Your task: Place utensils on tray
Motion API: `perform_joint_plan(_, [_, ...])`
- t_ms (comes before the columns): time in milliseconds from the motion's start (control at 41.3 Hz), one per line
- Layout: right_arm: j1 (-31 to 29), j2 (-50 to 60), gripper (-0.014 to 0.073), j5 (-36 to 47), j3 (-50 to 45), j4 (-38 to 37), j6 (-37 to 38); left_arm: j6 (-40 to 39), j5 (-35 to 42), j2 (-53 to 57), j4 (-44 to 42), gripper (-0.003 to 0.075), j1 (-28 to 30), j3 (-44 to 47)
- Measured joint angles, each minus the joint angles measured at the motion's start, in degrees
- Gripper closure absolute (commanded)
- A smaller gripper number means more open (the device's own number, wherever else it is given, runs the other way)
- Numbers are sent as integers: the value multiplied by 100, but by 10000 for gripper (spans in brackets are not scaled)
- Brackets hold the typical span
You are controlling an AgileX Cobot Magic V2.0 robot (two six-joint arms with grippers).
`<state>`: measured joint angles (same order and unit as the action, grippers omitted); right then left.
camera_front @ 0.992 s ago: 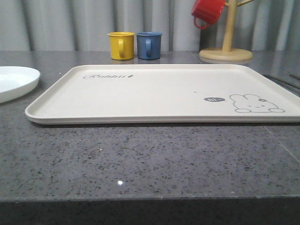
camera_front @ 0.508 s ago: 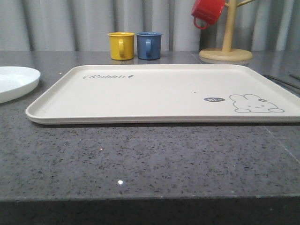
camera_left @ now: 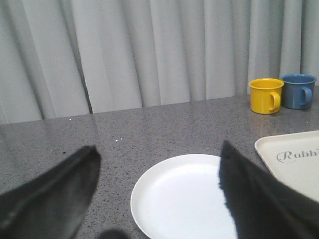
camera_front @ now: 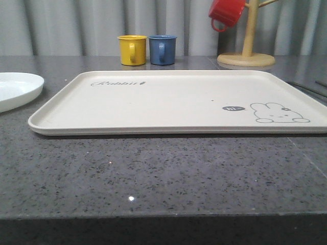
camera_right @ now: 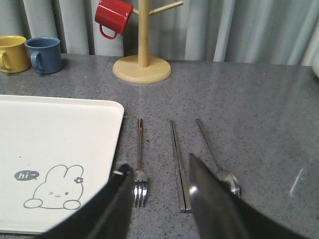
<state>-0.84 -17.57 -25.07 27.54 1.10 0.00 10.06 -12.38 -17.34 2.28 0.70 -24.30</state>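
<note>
The cream tray (camera_front: 179,102) with a bunny drawing lies flat in the middle of the grey table, with nothing on it; its corner shows as tray (camera_right: 50,144) and tray (camera_left: 294,159). A round white plate (camera_front: 15,89) rests on the table left of the tray. My left gripper (camera_left: 159,154) hangs open above the plate (camera_left: 184,199). Right of the tray lie a fork (camera_right: 139,164), a pair of chopsticks (camera_right: 178,164) and a spoon (camera_right: 219,159), side by side. My right gripper (camera_right: 159,169) is open over the fork's tines and the chopstick ends, holding nothing.
A yellow mug (camera_front: 132,49) and a blue mug (camera_front: 162,49) stand behind the tray. A wooden mug tree (camera_front: 248,46) with a red mug (camera_front: 226,13) hanging on it stands at the back right. Grey curtains close off the back.
</note>
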Motion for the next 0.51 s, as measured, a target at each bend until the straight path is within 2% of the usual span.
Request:
perform_joint_plan(339, [0,0,56,0,0,0,0,0,11,-59,0,60,0,-42])
perform_joint_plan(508, [0,0,57,0,0,0,0,0,-398,-836,10,61,-43,-663])
